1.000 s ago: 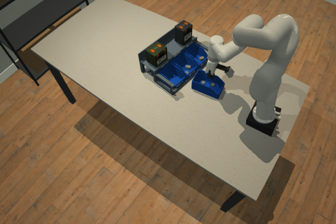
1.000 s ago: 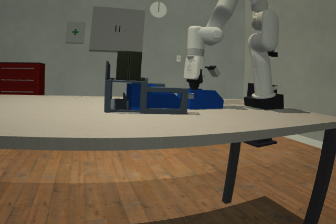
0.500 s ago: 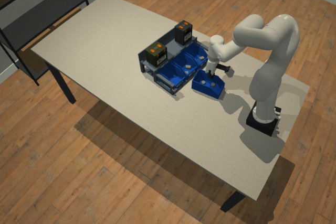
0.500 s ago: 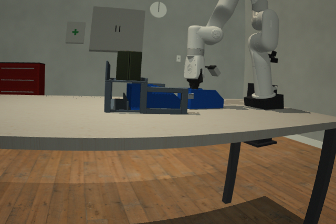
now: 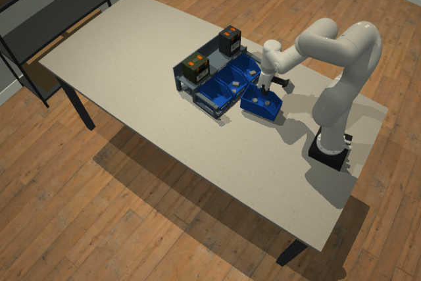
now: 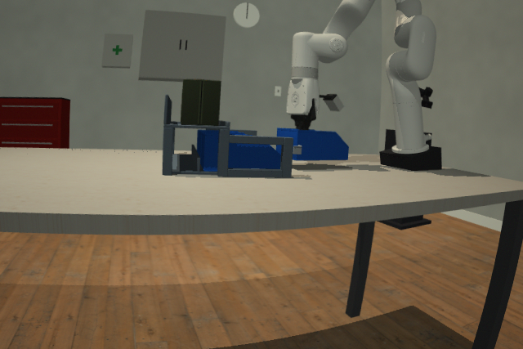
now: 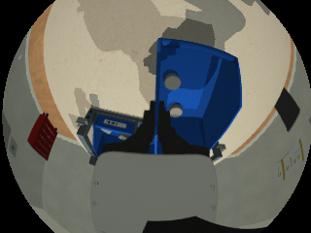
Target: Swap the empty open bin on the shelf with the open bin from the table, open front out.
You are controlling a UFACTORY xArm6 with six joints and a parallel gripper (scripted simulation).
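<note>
The blue bin with parts (image 5: pixel 260 110) (image 6: pixel 323 146) (image 7: pixel 187 60) hangs nearly level just above the table, in front of the shelf, its low open front toward the arm base. Two round grey parts (image 5: pixel 267 103) (image 7: pixel 172 82) lie in it. My gripper (image 5: pixel 264 93) (image 6: pixel 302 127) (image 7: pixel 156 109) is shut on its upper side wall. The empty blue bin (image 5: pixel 213 92) (image 6: pixel 253 157) sits in the end place of the grey shelf (image 5: pixel 217 58) (image 6: pixel 255 140) (image 7: pixel 86 138), behind the front lip. How close the held bin is to the shelf front is hard to tell.
Two more blue bins (image 5: pixel 228 76) (image 5: pixel 245 62) with parts stand beside the empty one. A green case (image 5: pixel 195 70) and a black case (image 5: pixel 229 41) stand on the shelf's upper board. The arm base (image 5: pixel 327 153) (image 6: pixel 409 158) stands on the table (image 5: pixel 190 135) (image 6: pixel 127 193).
</note>
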